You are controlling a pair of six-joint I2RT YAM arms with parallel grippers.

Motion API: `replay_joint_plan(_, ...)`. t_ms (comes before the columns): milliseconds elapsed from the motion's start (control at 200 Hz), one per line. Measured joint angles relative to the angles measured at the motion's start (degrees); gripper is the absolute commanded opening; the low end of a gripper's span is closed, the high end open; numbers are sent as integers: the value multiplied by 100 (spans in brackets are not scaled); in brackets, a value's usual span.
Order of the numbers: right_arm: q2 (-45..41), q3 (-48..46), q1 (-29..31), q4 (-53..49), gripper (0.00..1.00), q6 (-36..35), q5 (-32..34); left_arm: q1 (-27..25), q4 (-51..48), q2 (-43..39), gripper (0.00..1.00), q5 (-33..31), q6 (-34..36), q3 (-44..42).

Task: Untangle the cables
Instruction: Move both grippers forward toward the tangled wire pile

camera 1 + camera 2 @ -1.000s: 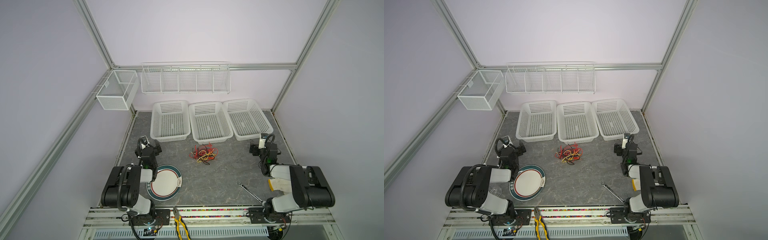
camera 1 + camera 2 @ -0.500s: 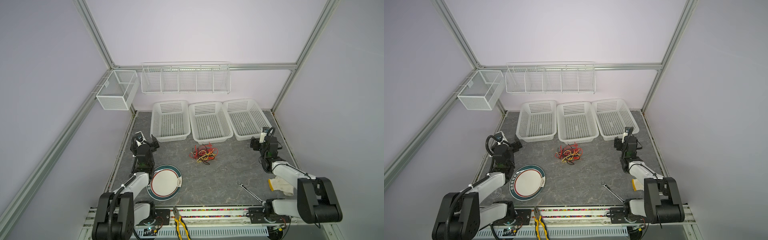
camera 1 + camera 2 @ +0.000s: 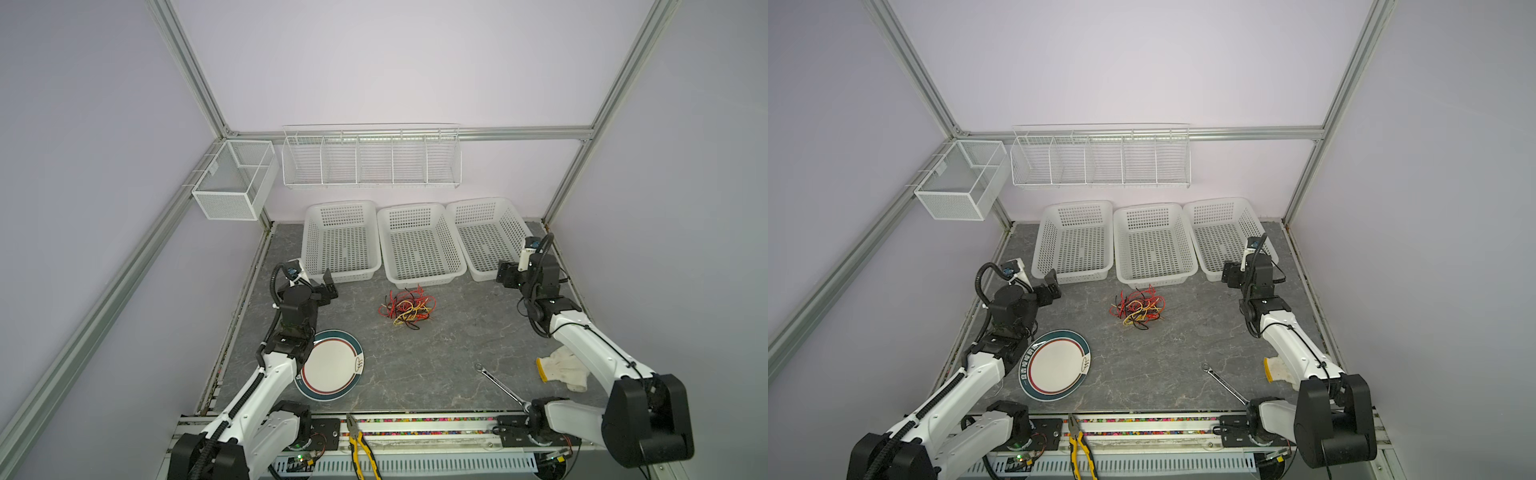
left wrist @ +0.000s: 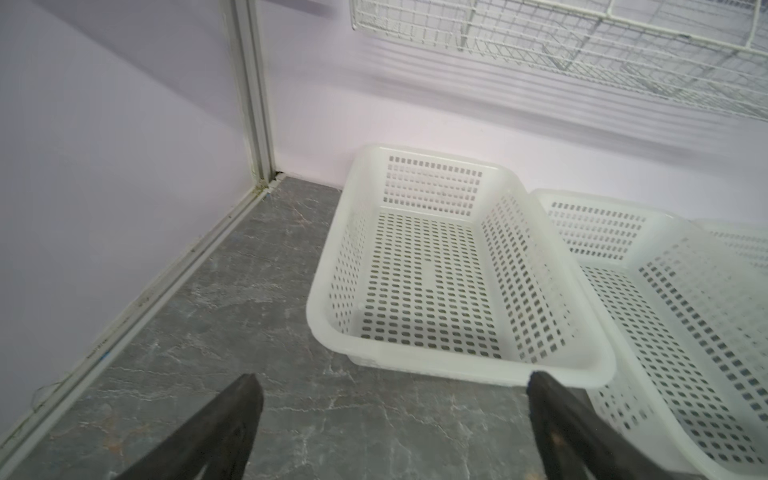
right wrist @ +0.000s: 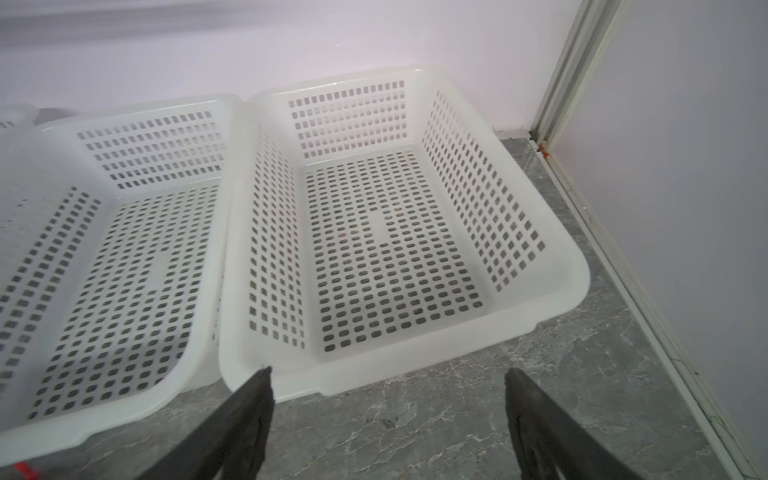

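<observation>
Cables (image 3: 407,307): red, yellow and black, one tangled heap on the desk (image 3: 436,365), roughly midway between left jaws and right jaws, well apart from both. Middle basket (image 3: 409,206) just beside the heap. Left jaws spread wide, empty, near the front rim of the left basket (image 4: 457,365). Right jaws spread wide, empty, facing the right basket (image 5: 395,365).

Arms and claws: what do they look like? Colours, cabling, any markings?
Left arm and right arm: white link shells, black joint housings, black wrists. A ribbed black hose loops at the left wrist; thin black wiring trails at the right wrist. Left claw and right claw: two dark, flat, tapered fingers each. No markings legible.
</observation>
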Motion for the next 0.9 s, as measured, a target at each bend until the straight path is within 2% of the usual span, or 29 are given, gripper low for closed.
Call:
replay_joint_plan(255,79,660,358,-743,93,236,-951,-730,-566,-181,99,249,-612,79)
replay_joint_plan(415,273,1032,903,-977,100,271,-1410,-1541,-555,-111,100,245,-833,149)
replay_joint_plan(665,933,1086,1718,-1174,84,407,-1902,-2852,138,675,100,-42,-892,153)
replay_joint_plan(900,1628,1016,2127,-1126,72,588,-2258,-3438,472,1668,100,-195,-887,378)
